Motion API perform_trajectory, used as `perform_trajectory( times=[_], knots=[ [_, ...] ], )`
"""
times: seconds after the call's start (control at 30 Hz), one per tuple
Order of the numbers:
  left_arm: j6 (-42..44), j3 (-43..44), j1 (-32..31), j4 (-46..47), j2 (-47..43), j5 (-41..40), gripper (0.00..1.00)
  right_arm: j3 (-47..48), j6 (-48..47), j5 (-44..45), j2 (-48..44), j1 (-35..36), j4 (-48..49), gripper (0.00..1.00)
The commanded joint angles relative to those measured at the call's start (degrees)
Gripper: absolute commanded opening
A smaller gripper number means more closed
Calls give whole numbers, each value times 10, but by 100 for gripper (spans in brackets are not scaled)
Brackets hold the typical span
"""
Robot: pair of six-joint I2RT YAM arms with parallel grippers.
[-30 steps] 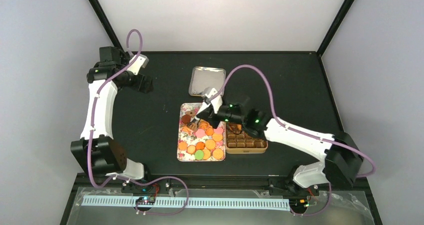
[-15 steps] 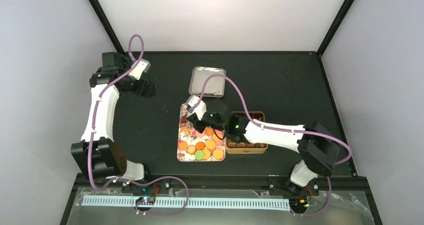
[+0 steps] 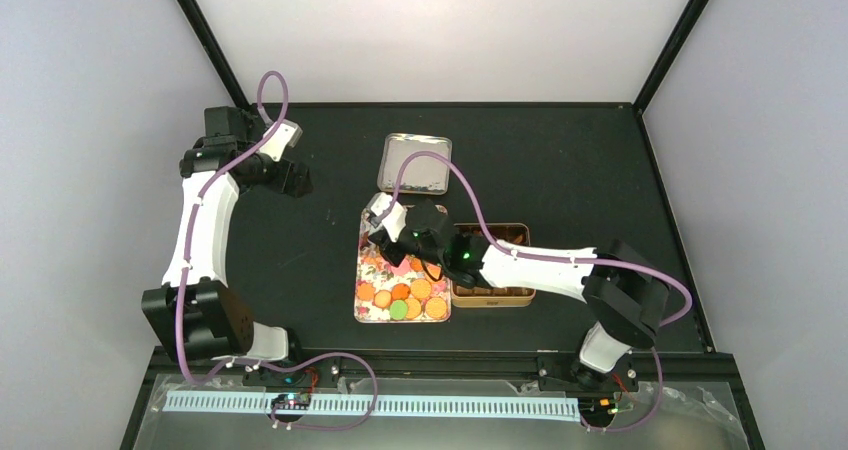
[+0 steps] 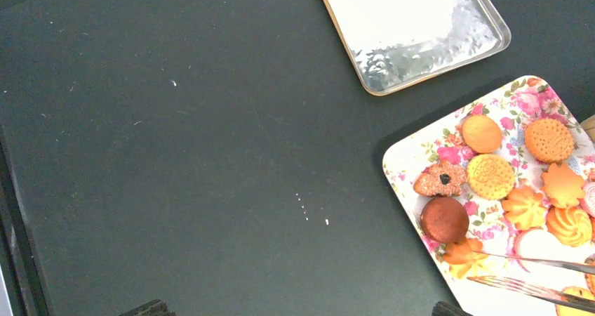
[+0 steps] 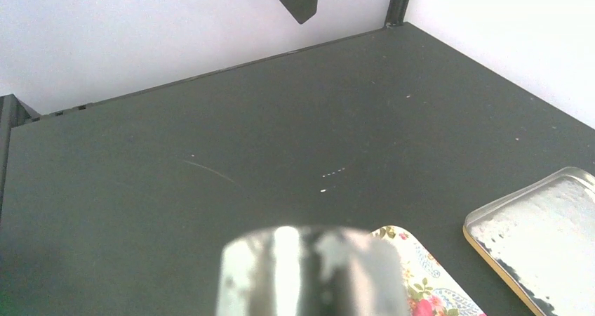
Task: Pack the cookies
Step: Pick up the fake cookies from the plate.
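The cookies (image 3: 405, 292), mostly round and orange with pink, green and dark brown ones, lie on a floral tray (image 3: 364, 270). In the left wrist view the cookies (image 4: 491, 177) fill the tray's (image 4: 407, 163) near corner. My right gripper (image 3: 392, 232) hovers over the tray's far left part, shut on metal tongs (image 3: 381, 210). The tongs' thin tips (image 4: 533, 284) reach over the tray, and their blurred shiny body (image 5: 309, 274) fills the bottom of the right wrist view. My left gripper (image 3: 290, 175) hangs open and empty (image 4: 300, 309) over bare table, left of the tray.
A brown compartmented tin (image 3: 492, 292) sits right of the tray, partly under the right arm. Its silver lid (image 3: 415, 163) lies inside-up just beyond the tray, and shows as lid (image 4: 414, 28) and lid (image 5: 540, 239). A few white crumbs (image 4: 309, 214) dot the black table.
The right arm has swung left, from above the tray's far right part to above the tray's far left part, carrying the tongs. The left arm has shifted only slightly.
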Motion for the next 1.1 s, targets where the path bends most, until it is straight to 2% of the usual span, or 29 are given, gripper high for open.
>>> perform_trajectory(
  times=[0.0,0.37,0.83,0.93,1.07],
  knots=[
    [-1,0,3,11,-12,12,99,16,-8,18,13,10,40,26],
    [3,-2,4,14,-12,12,98,1,-17,39,23,20,46,34],
    [3,-3,3,13,-13,18,98,-14,-32,60,46,44,58,35],
    [6,-4,3,12,-13,15,97,-14,-25,56,51,45,65,32],
    [9,-4,3,12,-16,14,97,-15,-22,64,51,47,73,21]
  ],
)
